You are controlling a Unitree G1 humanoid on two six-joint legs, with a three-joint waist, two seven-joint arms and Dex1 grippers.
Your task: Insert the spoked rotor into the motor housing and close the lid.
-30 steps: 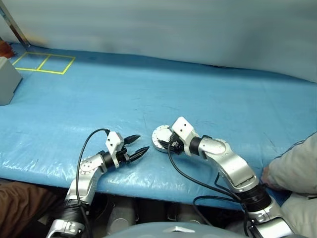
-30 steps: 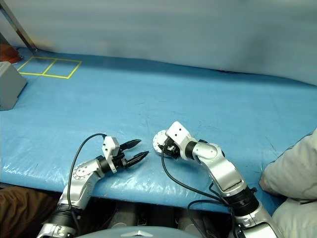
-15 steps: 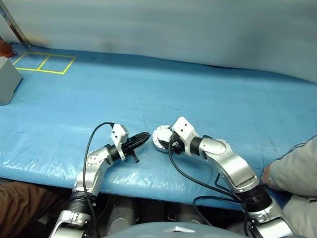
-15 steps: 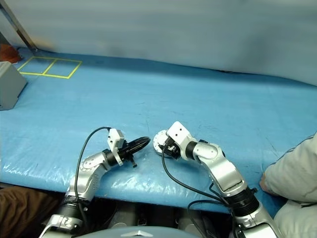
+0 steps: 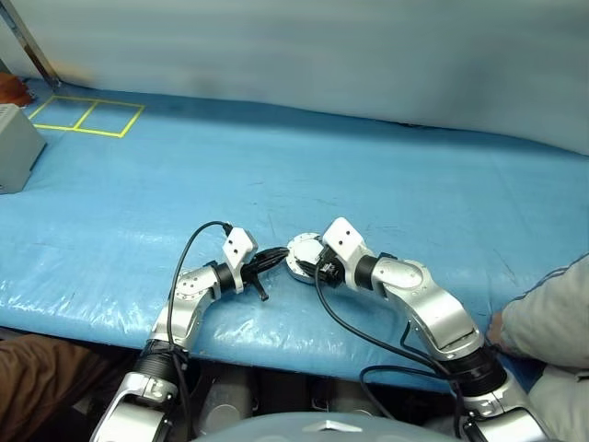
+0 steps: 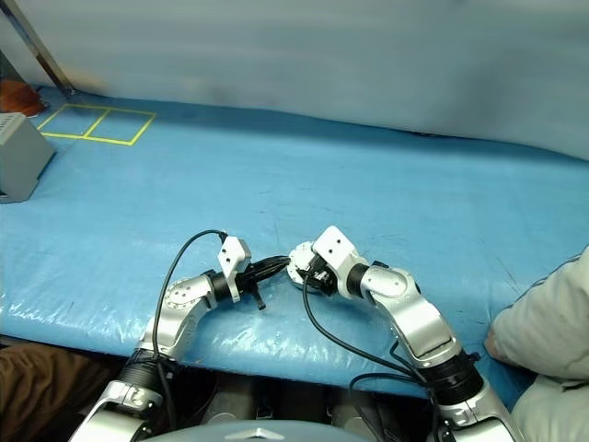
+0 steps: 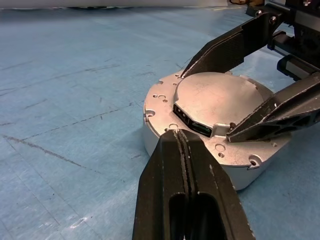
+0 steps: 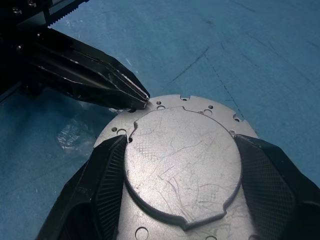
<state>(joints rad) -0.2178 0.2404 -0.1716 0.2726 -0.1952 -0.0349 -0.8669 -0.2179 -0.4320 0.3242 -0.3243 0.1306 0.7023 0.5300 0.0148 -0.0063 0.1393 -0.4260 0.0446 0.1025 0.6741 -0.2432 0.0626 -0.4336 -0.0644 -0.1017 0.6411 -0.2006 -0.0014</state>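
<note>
The motor housing (image 7: 159, 108) sits on the blue sheet near the table's front edge, its lid (image 8: 180, 165) lying flat on it with the plain pale grey face up. My right gripper (image 8: 181, 141) has a finger on each side of the raised lid and presses against its edges. From the left, my left gripper (image 7: 178, 135) is shut with nothing in it, its tips touching the housing's flange (image 8: 167, 104). In the eye views both grippers meet at the housing (image 5: 298, 250). The spoked rotor is hidden.
A grey box (image 5: 13, 149) and yellow tape squares (image 5: 85, 116) lie at the far left. A person's sleeve (image 5: 552, 313) rests at the table's right front. A metal pole (image 5: 26, 44) leans at the back left. Blue sheet (image 5: 368, 175) stretches behind the housing.
My left gripper has shut and moved right, from open and apart from the housing to touching its rim. The right gripper has stayed on the lid.
</note>
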